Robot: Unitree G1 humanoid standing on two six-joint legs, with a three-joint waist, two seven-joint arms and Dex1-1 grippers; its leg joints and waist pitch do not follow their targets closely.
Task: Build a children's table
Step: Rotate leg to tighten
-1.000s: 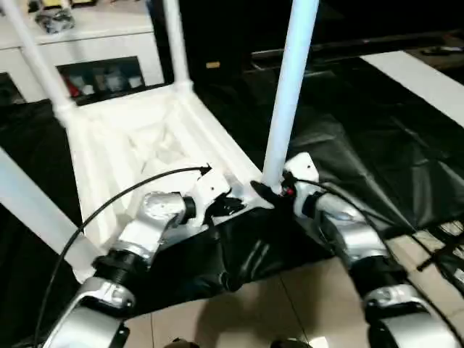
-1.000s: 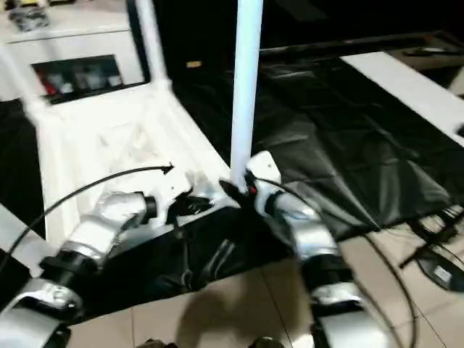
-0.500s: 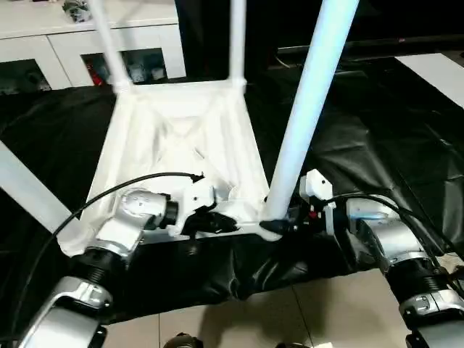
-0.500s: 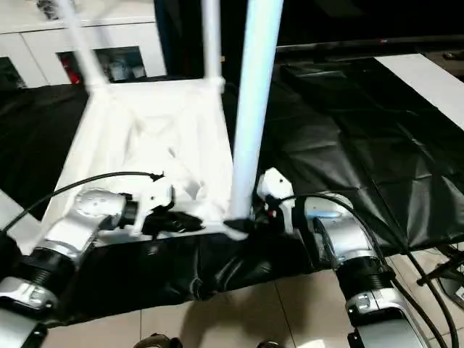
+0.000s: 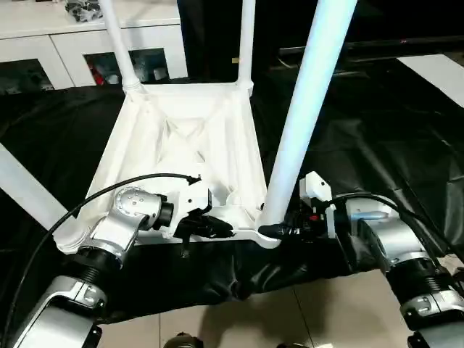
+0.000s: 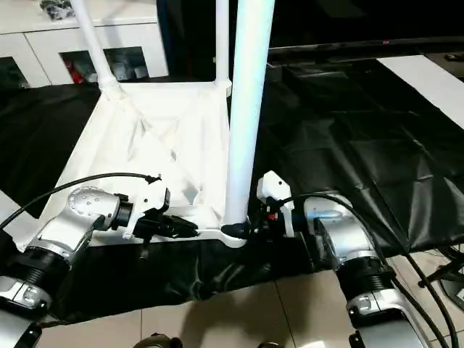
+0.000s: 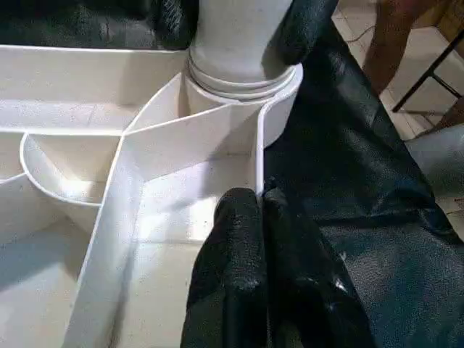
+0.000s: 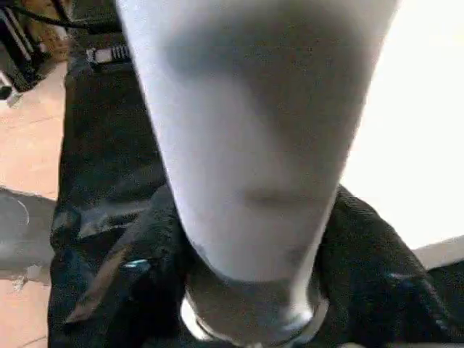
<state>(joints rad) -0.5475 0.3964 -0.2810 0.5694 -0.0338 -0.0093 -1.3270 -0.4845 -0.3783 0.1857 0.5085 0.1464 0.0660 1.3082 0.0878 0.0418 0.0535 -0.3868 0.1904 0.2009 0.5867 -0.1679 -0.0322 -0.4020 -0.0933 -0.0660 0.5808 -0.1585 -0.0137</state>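
The children's table lies upside down on a black sheet, its ribbed white tabletop (image 5: 185, 145) facing up. White legs stand in the two far sockets (image 5: 119, 43) (image 5: 246, 40), another leg (image 5: 22, 188) rises at the near left, and the near right leg (image 5: 304, 109) stands in its corner socket. My right gripper (image 5: 272, 230) is shut around the base of that near right leg (image 8: 246, 145), with one black finger (image 8: 138, 275) on each side. My left gripper (image 7: 259, 206) is shut on the thin near rim wall (image 7: 257, 159) of the tabletop, just left of that socket.
The black sheet (image 5: 377, 138) covers a raised work table under the children's table, with tiled floor (image 5: 217, 319) at its near edge. A white cabinet (image 5: 43, 29) stands at the back left. A white board (image 5: 435, 69) lies at the far right. Cables (image 6: 442, 261) run near my right arm.
The head camera has swung, so the whole picture shifted. My right gripper's fingers have drawn in on the leg's base. The left gripper keeps its hold on the rim.
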